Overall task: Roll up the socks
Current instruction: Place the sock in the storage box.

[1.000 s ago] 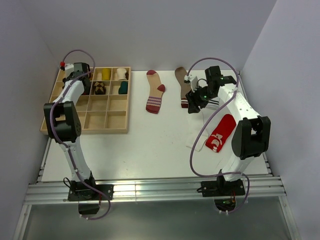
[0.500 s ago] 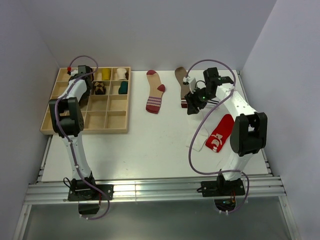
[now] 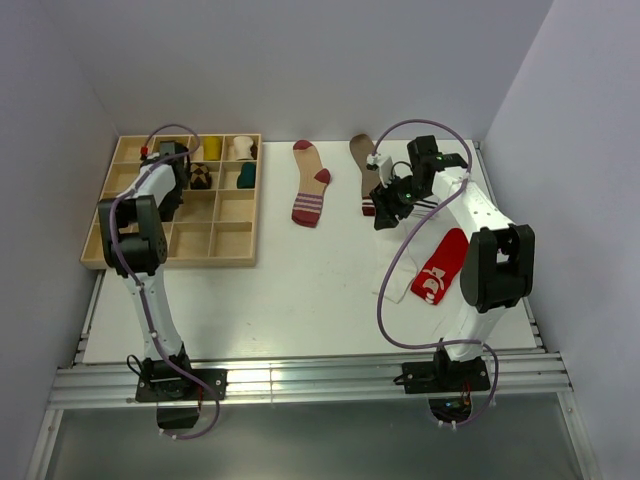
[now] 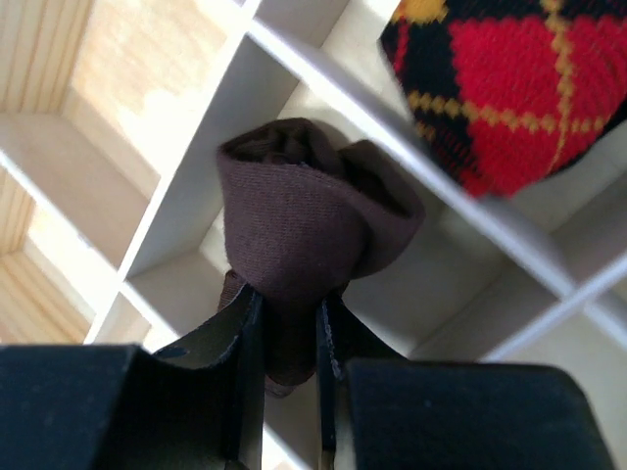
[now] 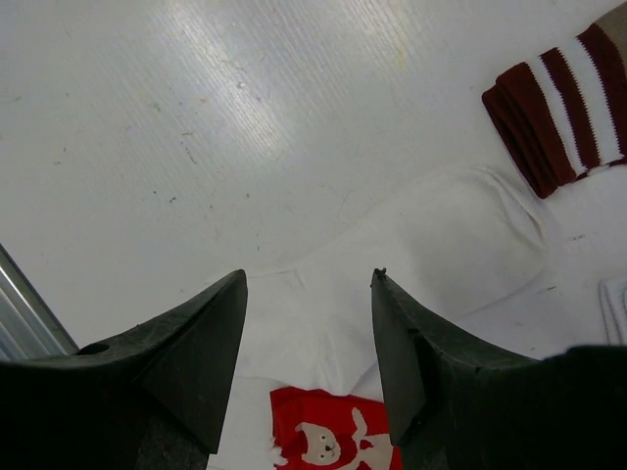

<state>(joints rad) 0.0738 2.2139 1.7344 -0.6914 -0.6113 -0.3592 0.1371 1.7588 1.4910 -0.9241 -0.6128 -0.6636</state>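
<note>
Now: my left claw [image 4: 289,302] is nearly closed, pinching a rolled brown sock [image 4: 294,211] by its lower end over a compartment of the wooden tray [image 4: 181,201]. The neighbouring compartment holds a red-and-black plaid roll [image 4: 500,78]. I cannot tell whether the brown roll touches the compartment floor.

My right claw [image 5: 307,277] hangs with its jaws wide apart, gripping nothing, above a white sock [image 5: 431,245] lying flat on the table [image 5: 196,117]. A red sock [image 5: 328,436] with white marks lies against the white one's near end. A maroon-and-white striped cuff [image 5: 558,103] lies just beside its far end.
</note>
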